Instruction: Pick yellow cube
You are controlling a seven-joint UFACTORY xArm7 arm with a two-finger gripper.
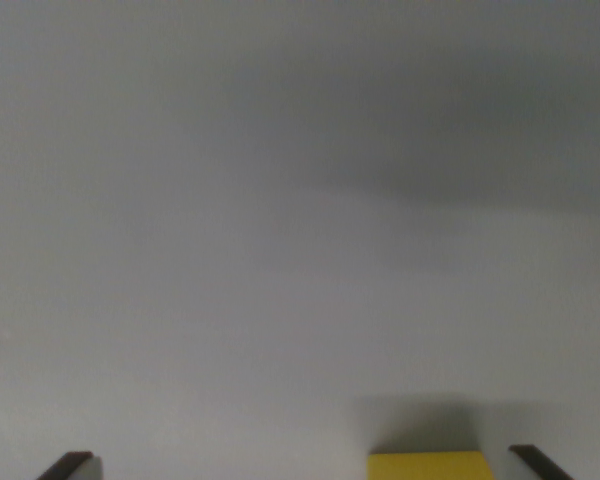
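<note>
Fingertips of the gripper (305, 465) poke up from the bottom edge of the wrist view, one dark tip (70, 465) at the wrist view's left and the other far across at its right, so the jaws stand wide apart with nothing clamped between them. The camera looks down at a plain pale grey surface (280, 200) that fills almost the whole picture, slightly blurred, with a darker band of shadow across its upper right. Between the tips, but well toward the wrist view's right, sits the yellow cube (430, 466); only its top strip shows above the frame's bottom edge, with a soft shadow just above it. It lies just beside the right-hand tip without visibly touching it. No writing or labels can be read anywhere.
</note>
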